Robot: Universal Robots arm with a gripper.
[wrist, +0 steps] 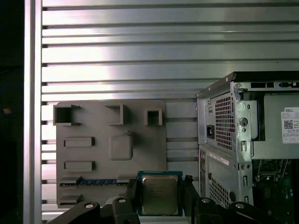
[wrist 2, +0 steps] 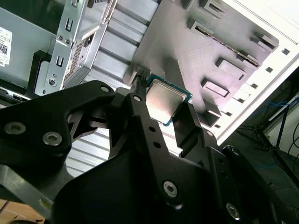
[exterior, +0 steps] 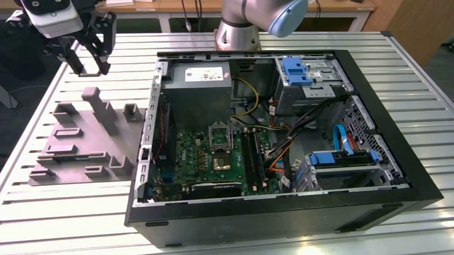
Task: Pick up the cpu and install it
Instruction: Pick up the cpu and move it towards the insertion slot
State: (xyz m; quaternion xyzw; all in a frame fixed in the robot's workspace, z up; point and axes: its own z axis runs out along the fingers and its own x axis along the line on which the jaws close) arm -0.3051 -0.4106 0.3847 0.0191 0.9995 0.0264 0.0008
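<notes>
Above slatted table, gripper clasping cpu

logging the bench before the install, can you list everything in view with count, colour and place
small flat square silvery-grey metal cpu: one, silver-grey, between the gripper fingers, above the tray
moulded grey plastic fixture tray: one, grey, on the table, to the exterior view's left of the case
open black metal computer case: one, black, lying on the table
green motherboard: one, green, inside the case
grey metal power supply box: one, grey, inside the case
blue plastic drive brackets: two, blue, inside the case, towards the exterior view's right
slatted pale metal table: one, silvery white, under everything
robot arm: one, grey with a blue cap, beyond the case
black gripper: one, black, shut on the cpu
</notes>
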